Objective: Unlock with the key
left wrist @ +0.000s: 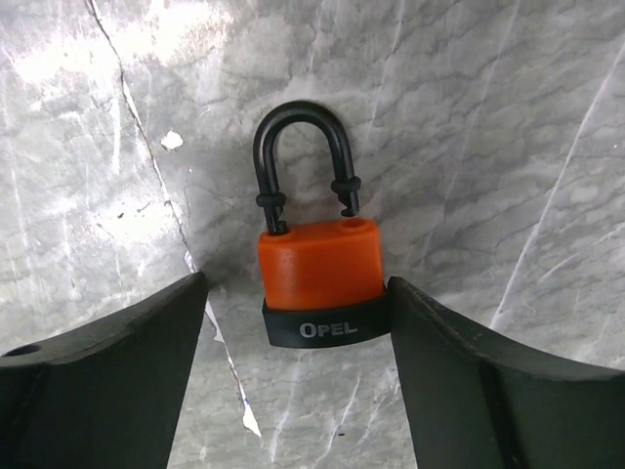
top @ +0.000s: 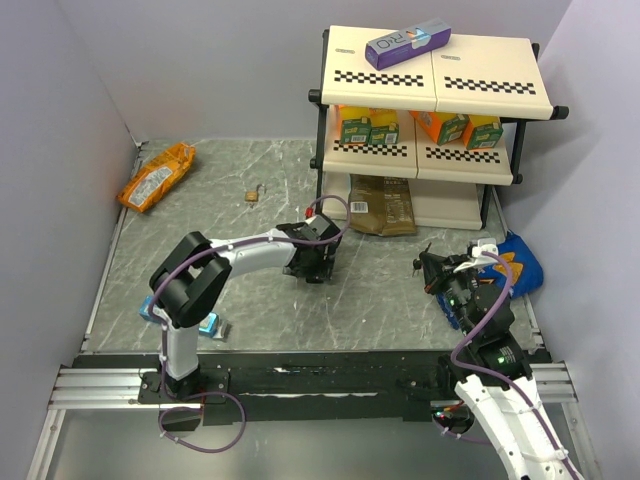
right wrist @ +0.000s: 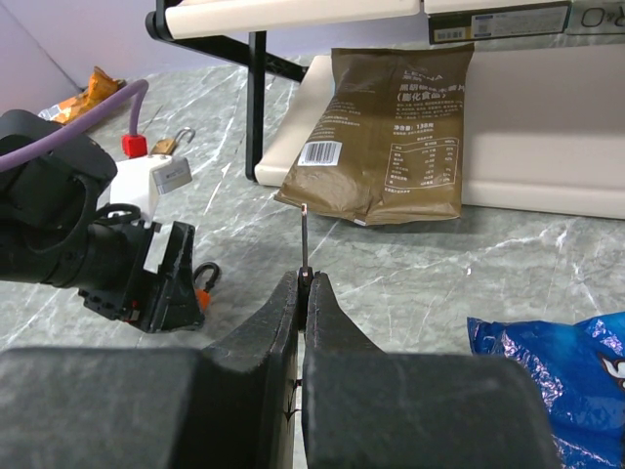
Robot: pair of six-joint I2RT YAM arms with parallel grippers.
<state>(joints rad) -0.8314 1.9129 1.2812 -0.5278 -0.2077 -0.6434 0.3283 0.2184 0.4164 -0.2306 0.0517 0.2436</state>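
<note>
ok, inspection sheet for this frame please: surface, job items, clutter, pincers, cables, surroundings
Surface: grey marbled table, nothing spilled.
Job's things: key, blade sticking up out of right pincer; orange padlock on table, one shackle leg seemingly out of its body.
Clutter: brass padlock, orange snack bag, blue bag, brown pouch.
Pincers: left pincer open, astride orange padlock; right pincer shut on key.
Cables: purple cable arcs above left pincer, no snag seen.
Surroundings: shelf rack at the back, right of centre; plain walls.
</note>
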